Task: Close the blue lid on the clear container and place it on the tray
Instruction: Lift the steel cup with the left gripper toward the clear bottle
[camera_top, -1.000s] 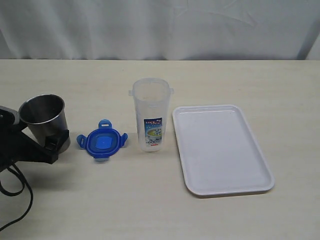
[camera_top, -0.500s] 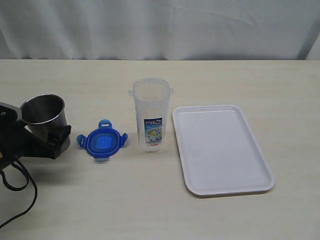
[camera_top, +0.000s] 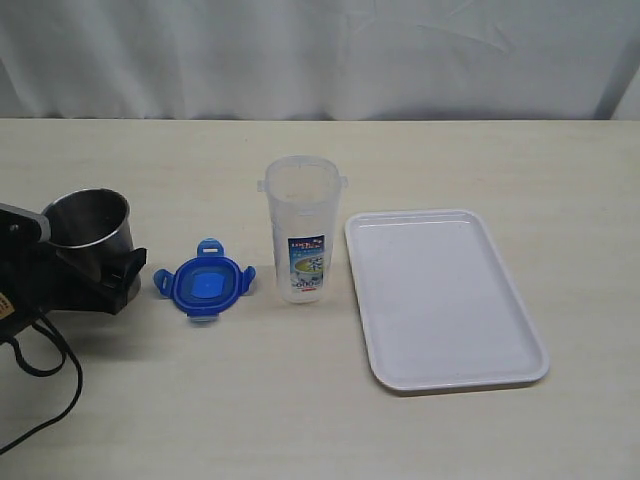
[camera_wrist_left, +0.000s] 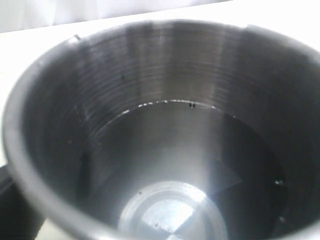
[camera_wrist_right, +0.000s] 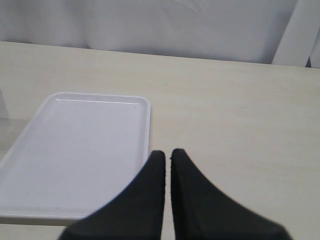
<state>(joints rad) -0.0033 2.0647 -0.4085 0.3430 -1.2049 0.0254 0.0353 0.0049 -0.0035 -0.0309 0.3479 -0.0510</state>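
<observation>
The blue lid (camera_top: 205, 285) lies flat on the table, just left of the clear container (camera_top: 303, 230), which stands upright and uncovered. The white tray (camera_top: 440, 300) lies to the container's right with nothing on it. My left gripper (camera_top: 118, 262) is at the far left, open wide, its fingers reaching along the sides of a steel cup (camera_top: 88, 235) that stands on the table. That cup (camera_wrist_left: 165, 150) fills the left wrist view and hides the fingertips. My right gripper (camera_wrist_right: 168, 154) is shut on nothing, hovering by the near corner of the tray (camera_wrist_right: 75, 150); the exterior view does not show it.
A black cable (camera_top: 40, 400) from the left arm loops over the table's front left. White curtain (camera_top: 320, 55) closes off the back edge of the table.
The left gripper has slid a little to the right along the steel cup, toward the lid. The cup, lid, container and tray have stayed put.
</observation>
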